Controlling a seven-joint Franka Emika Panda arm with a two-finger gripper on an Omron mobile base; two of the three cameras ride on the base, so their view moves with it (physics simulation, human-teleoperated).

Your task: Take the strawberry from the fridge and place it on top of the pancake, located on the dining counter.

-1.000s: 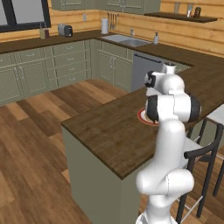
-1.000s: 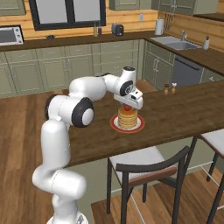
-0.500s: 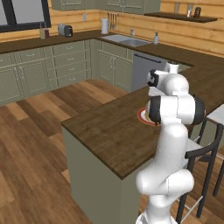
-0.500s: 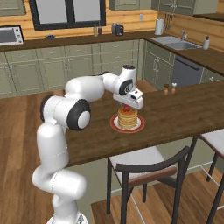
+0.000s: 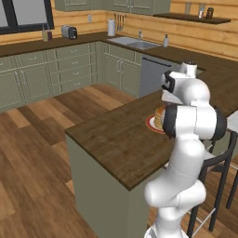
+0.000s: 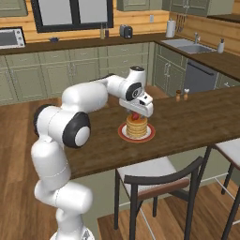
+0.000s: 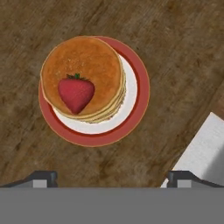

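The strawberry (image 7: 76, 93) lies on top of the pancake (image 7: 83, 70), left of the stack's centre, free of the fingers. The stack sits on its red-rimmed plate (image 7: 140, 100) on the dining counter (image 7: 175, 52). My gripper (image 7: 113, 177) hangs straight above the plate, open, its two fingertips wide apart with nothing between them. From the right base view the gripper (image 6: 136, 111) hovers just over the strawberry (image 6: 135, 116) and pancake (image 6: 137, 127). In the left base view my arm hides most of the pancake (image 5: 160, 118); the plate rim (image 5: 149, 124) peeks out.
Two small shakers (image 6: 182, 95) stand on the counter's far edge, right of the plate. A dark-framed chair with a white seat (image 6: 154, 174) is tucked under the near edge, with another seat (image 6: 230, 150) further right. That white seat (image 7: 202, 151) also appears beside the counter edge.
The arm has shifted slightly above the plate. The pancake, plate and counter have not moved.
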